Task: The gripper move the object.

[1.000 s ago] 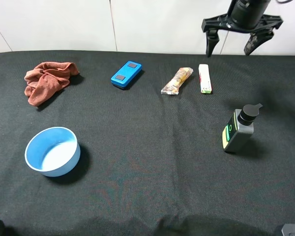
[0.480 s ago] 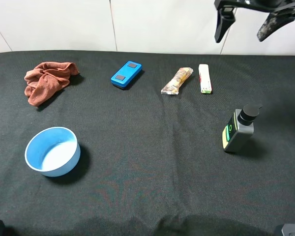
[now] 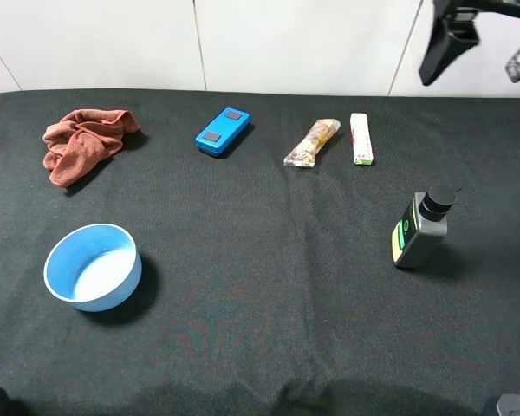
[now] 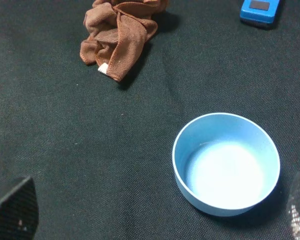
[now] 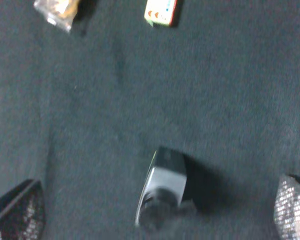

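Black gripper [image 3: 481,54] — fingers apart, empty, risen and drifted right over the last second, high above the table's far right; white object [image 3: 360,139] unmoved beside snack wrapper [image 3: 313,142] — looks released, arm retreating

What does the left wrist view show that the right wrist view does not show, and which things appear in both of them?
Only the left wrist view shows the blue bowl, the crumpled brown cloth and part of the blue case.

Only the right wrist view shows the grey bottle with a black cap, one end of the white box and a piece of the snack wrapper. This picture is blurred.

Both views share only the black tablecloth. Each also shows the dark tips of its own gripper at the picture's lower corners, wide apart and holding nothing.
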`<state>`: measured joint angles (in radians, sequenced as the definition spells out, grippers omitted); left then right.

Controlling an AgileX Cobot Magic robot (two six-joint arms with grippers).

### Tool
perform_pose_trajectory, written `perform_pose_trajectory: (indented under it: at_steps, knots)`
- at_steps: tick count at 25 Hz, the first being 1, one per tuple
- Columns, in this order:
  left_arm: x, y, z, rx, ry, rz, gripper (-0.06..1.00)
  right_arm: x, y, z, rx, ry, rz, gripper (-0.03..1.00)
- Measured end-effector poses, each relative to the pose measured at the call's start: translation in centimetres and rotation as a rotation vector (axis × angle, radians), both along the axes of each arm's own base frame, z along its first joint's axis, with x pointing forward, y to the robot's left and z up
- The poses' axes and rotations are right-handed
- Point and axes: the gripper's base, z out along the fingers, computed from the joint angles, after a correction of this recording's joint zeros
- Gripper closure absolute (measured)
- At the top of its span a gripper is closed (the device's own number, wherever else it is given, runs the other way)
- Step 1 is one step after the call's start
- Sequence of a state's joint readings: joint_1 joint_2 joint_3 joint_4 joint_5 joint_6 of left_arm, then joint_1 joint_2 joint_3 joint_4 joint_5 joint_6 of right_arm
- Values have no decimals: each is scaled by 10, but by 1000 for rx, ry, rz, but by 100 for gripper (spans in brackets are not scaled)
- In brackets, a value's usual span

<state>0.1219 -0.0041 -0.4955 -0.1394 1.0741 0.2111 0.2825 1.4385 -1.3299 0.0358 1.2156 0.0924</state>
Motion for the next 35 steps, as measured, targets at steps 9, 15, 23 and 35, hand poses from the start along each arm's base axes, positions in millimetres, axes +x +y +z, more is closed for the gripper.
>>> perform_pose_trajectory:
  at_steps: [9, 15, 23, 35]
  knots:
    - [0, 0, 0, 0, 0, 0, -5, -63, -18, 28, 40, -120, 0, 27]
    - [0, 0, 0, 0, 0, 0, -5, -106, -30, 47, 75, -240, 1, 27]
    - [0, 0, 0, 0, 0, 0, -5, -161, -47, 36, 89, -316, 0, 27]
    - [0, 0, 0, 0, 0, 0, -5, -226, -70, 2, 72, -443, -11, 27]
